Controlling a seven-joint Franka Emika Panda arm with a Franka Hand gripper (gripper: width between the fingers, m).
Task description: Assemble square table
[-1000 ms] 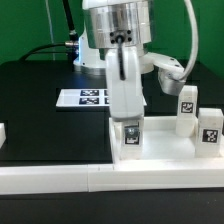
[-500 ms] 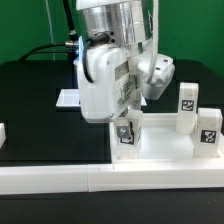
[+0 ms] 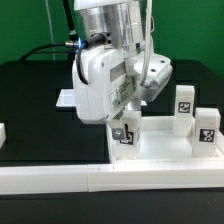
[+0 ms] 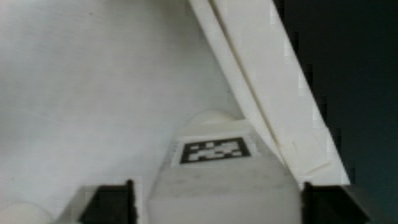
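Jaws (image 3: pixel 126 133) opening around a tagged leg (image 4: pixel 222 180), still between the fingers over the square top (image 3: pixel 160 148); whether it sits in a corner socket, cannot tell. Two more legs (image 3: pixel 185 108) stand upright in the top's corners beyond the jaws toward the exterior view's right, so most leg fitting looks done. Black worktop (image 3: pixel 40 110); marker board (image 3: pixel 68 98) behind; green backdrop.

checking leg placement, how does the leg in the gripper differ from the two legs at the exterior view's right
The leg in the gripper sits between the gripper fingers, partly hidden by it; the right legs stand free and fully visible. The leg in the gripper sits near the camera; only the rear right leg stands farther back. All are white with black-white tags.
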